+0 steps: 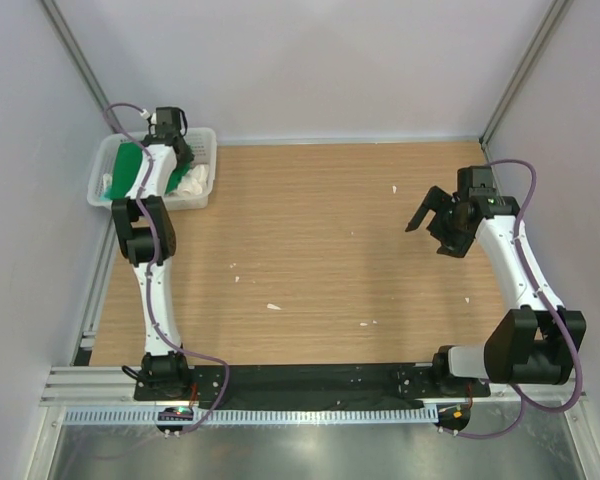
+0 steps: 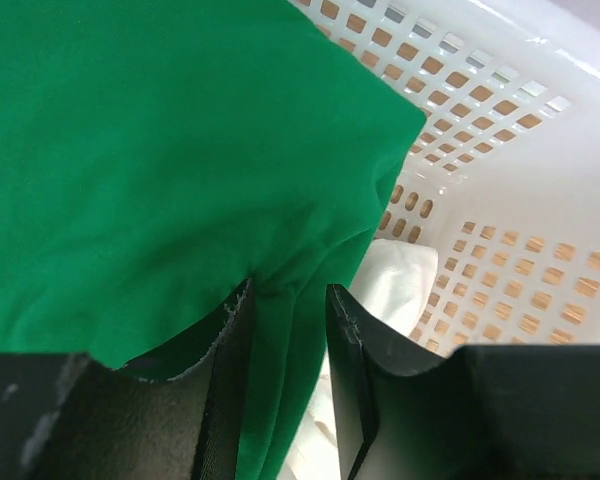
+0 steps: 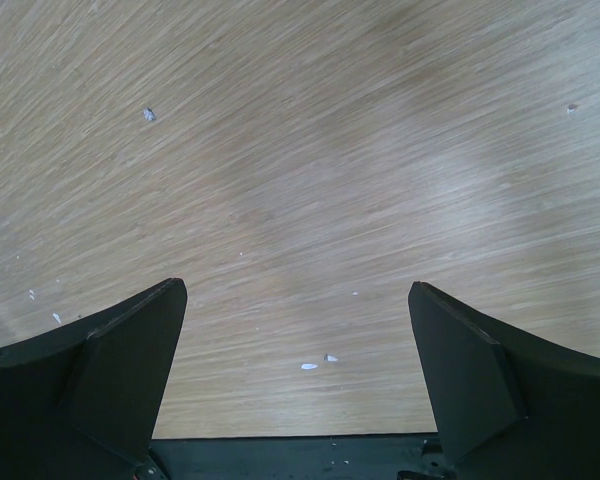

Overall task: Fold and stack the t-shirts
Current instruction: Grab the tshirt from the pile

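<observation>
While right jaws gape over grained wood [image 3: 300,150], left jaws, half-parted, straddle emerald t-shirt [image 2: 160,150] inside lattice basket [image 2: 500,130].

Wooden table [image 1: 320,250]; white basket [image 1: 202,141] (far-left corner); scattered white specks [image 1: 273,306].

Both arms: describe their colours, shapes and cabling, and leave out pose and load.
The left arm and right arm match: slim white links joined by bulky black joint housings, on black bases. A purple cable runs along each, looping free in places. The left gripper and right gripper have black two-finger jaws, flat and tapering to the tips. No markings are legible.
</observation>
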`<state>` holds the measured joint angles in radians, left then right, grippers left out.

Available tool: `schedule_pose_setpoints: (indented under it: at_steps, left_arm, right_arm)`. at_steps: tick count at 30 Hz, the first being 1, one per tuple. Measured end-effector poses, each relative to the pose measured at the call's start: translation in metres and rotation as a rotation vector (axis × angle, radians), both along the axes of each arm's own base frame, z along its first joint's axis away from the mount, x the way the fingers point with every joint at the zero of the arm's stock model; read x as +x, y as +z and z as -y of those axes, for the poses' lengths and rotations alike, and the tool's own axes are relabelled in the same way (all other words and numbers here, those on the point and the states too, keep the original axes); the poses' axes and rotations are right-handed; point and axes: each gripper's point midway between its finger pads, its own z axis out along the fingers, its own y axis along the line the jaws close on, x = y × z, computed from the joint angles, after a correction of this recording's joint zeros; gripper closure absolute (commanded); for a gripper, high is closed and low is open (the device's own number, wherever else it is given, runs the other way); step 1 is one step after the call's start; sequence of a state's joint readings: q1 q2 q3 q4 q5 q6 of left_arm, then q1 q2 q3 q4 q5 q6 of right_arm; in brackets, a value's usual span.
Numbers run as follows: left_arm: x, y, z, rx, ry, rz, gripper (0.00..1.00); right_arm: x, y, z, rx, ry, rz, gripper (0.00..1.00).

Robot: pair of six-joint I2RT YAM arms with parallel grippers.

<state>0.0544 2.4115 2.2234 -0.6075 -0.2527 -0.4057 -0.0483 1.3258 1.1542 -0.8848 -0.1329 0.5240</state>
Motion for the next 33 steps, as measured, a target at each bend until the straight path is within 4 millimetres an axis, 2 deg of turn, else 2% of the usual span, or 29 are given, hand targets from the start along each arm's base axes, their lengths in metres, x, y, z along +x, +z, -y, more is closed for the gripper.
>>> schedule_pose_setpoints:
  at_steps: [3, 6, 9, 10, 14, 18, 19, 21, 22, 23, 25, 27, 30, 33]
  left_arm:
    - [-0.001, -0.001, -0.003, 0.022, -0.003, -0.012, 0.71]
    - [0.001, 0.002, -0.006, 0.043, -0.008, -0.014, 0.8]
    - [0.003, 0.006, -0.009, 0.063, -0.013, -0.013, 0.98]
    - [0.003, 0.007, -0.009, 0.069, -0.018, -0.013, 1.0]
    - [0.006, 0.013, -0.01, 0.079, -0.022, -0.005, 1.0]
    - [0.012, 0.027, -0.011, 0.084, -0.022, 0.032, 1.0]
    - [0.014, 0.03, -0.011, 0.086, -0.025, 0.043, 0.81]
    - [0.015, 0.03, -0.01, 0.097, -0.052, 0.039, 0.5]
    - [0.015, 0.029, -0.009, 0.096, -0.063, 0.036, 0.25]
    - [0.014, 0.029, -0.008, 0.101, -0.079, 0.032, 0.17]
    - [0.017, 0.03, -0.006, 0.1, -0.097, 0.04, 0.06]
    - [0.021, 0.033, -0.005, 0.109, -0.115, 0.058, 0.02]
    - [0.033, 0.035, -0.003, 0.142, -0.142, 0.095, 0.04]
    - [0.047, 0.028, -0.003, 0.18, -0.164, 0.118, 0.12]
  right_arm:
    - [0.0, -0.001, 0.0, 0.004, -0.001, -0.005, 0.0]
    - [0.001, -0.002, -0.001, 0.009, 0.001, -0.009, 0.0]
    - [0.001, -0.002, -0.002, 0.013, 0.0, -0.009, 0.0]
    - [0.001, -0.002, -0.002, 0.014, 0.0, -0.009, 0.0]
    - [0.001, -0.002, -0.003, 0.02, 0.003, -0.008, 0.0]
    - [0.001, -0.001, -0.005, 0.028, 0.008, -0.007, 0.0]
    - [0.001, -0.001, -0.005, 0.031, 0.01, -0.007, 0.0]
    - [0.001, -0.001, -0.006, 0.036, 0.012, -0.006, 0.0]
    - [0.001, -0.001, -0.006, 0.036, 0.013, -0.006, 0.0]
    - [0.001, -0.001, -0.006, 0.037, 0.013, -0.004, 0.0]
    - [0.001, -0.002, -0.007, 0.04, 0.014, -0.005, 0.0]
    - [-0.001, -0.005, -0.007, 0.043, 0.013, -0.011, 0.0]
    - [-0.002, -0.008, -0.007, 0.047, 0.006, -0.02, 0.0]
    - [-0.002, -0.008, -0.007, 0.054, -0.007, -0.023, 0.0]
